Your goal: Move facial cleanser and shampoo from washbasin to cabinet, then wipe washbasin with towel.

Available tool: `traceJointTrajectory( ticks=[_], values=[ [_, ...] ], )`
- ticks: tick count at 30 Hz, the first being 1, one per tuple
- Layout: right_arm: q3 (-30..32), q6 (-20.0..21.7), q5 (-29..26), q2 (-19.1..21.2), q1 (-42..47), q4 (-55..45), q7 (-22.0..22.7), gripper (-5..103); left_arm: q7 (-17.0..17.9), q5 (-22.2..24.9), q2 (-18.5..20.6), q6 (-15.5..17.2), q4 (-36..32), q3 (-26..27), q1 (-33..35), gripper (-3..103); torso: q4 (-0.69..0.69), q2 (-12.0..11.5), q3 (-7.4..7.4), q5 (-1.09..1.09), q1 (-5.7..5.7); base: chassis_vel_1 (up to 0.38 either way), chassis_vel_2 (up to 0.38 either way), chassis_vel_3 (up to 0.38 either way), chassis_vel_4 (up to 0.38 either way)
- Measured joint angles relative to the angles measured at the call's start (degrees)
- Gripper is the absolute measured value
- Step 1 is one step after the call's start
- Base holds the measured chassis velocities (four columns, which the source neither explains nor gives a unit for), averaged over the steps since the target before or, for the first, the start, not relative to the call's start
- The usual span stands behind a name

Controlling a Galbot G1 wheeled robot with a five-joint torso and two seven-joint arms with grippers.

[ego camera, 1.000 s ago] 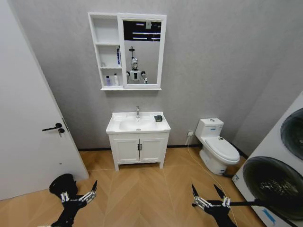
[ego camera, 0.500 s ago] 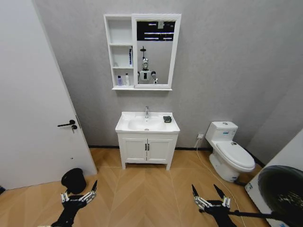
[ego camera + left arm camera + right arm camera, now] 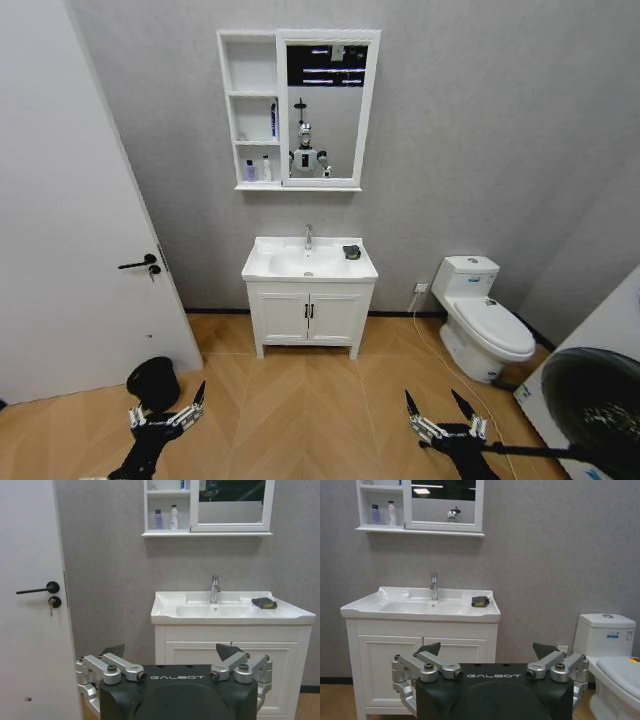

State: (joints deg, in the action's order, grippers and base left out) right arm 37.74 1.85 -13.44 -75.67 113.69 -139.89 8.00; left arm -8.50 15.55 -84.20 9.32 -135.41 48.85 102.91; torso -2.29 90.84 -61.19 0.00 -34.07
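Observation:
The white washbasin (image 3: 262, 268) with its chrome faucet (image 3: 308, 237) stands against the far wall, well ahead of me. A small dark towel (image 3: 351, 252) lies on its right side, also seen as the towel (image 3: 263, 602) and the towel (image 3: 480, 601). Above hangs the white cabinet (image 3: 250, 60) beside a mirror. Two small bottles, one purple (image 3: 250, 171) and one white (image 3: 266, 168), stand on its bottom shelf; which is cleanser or shampoo I cannot tell. My left gripper (image 3: 165, 405) and right gripper (image 3: 431, 398) hang low over the floor, both open and holding nothing.
A white door (image 3: 60, 250) with a black handle is on the left, with a black bin (image 3: 155, 380) at its foot. A toilet (image 3: 485, 320) stands at the right, a washing machine (image 3: 595, 395) nearer right. Bare wood floor (image 3: 310, 400) lies between me and the vanity.
The whole picture has shifted right, so the camera has moved. The towel, the bottles and both grippers keep their places.

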Motion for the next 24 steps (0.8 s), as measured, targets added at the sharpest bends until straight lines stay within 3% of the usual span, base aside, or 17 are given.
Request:
traceJointTrajectory(
  ticks=[24],
  values=[
    [0.0, 0.0, 0.0, 0.0, 0.0, 0.0, 0.0, 100, 0.0, 0.0, 0.0, 0.0, 0.0, -0.01, 0.0, 100, 0.0, 0.0, 0.0, 0.0, 0.0, -0.004, -0.004, -0.003, -0.004]
  ],
)
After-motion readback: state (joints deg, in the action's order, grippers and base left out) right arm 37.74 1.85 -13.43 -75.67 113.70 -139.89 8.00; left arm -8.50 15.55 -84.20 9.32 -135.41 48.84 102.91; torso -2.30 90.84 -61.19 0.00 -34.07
